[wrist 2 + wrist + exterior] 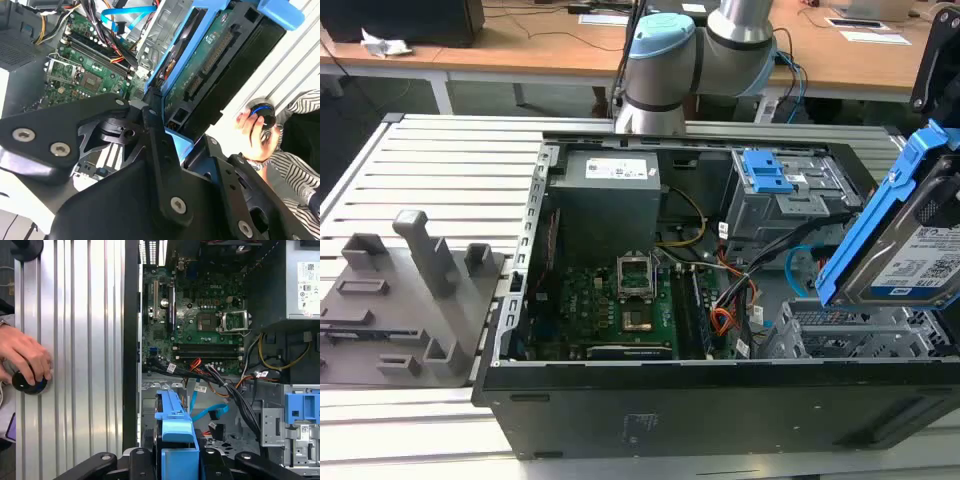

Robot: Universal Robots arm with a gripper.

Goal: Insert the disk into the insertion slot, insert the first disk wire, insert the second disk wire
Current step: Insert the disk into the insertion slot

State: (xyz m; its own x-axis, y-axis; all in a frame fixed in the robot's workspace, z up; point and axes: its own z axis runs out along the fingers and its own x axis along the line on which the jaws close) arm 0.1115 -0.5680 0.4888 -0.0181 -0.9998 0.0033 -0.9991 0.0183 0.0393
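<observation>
While tool [177, 462] clamps tilted disk [928, 250], insertion slot [840, 340] lies just beneath.

Tilted disk [918, 248] occupied the room above the insertion slot [840, 340]; first disk wire [721, 320] and second disk wire [798, 260] crowded the gap beside it, perhaps overlapping its edge.

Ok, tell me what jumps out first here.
The disk in its bright blue carrier, tilted in the gripper above the insertion slot at the exterior view's right. Then the green motherboard in the open case, and a person's hand at the ribbed table beside it.
</observation>
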